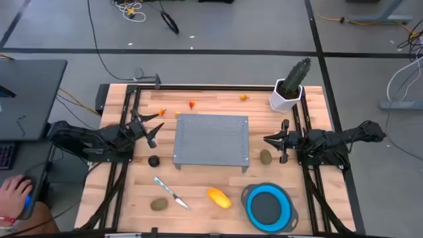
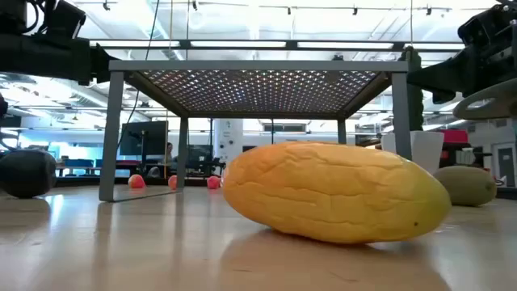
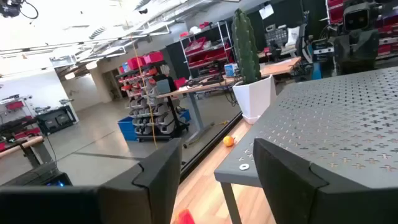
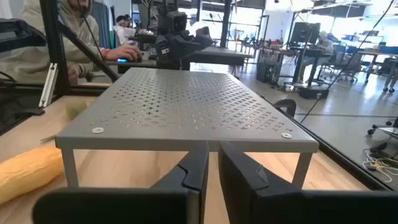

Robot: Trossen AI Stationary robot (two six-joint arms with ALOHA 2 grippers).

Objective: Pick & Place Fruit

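Note:
The fruits lie apart on the wooden table. A yellow-orange oval [image 1: 219,197] [image 2: 335,192] sits near the front. One olive-brown oval [image 1: 158,205] is at the front left, another [image 1: 266,157] just below my right gripper. A dark round one [image 1: 154,160] lies left of the grey rack. Tiny orange and red pieces [image 1: 192,104] [image 3: 228,141] are strewn along the far side. My left gripper [image 1: 157,129] [image 3: 217,163] hovers open at the rack's left edge. My right gripper [image 1: 268,139] [image 4: 213,168] hovers shut at its right edge.
A grey perforated metal rack [image 1: 211,140] stands on legs mid-table between the grippers. A round blue bowl [image 1: 269,206] sits at the front right, and a slim knife [image 1: 170,192] lies at the front left. A cactus in a white pot [image 1: 291,86] occupies the far right corner. A person's hand [image 1: 14,195] rests off-table, left.

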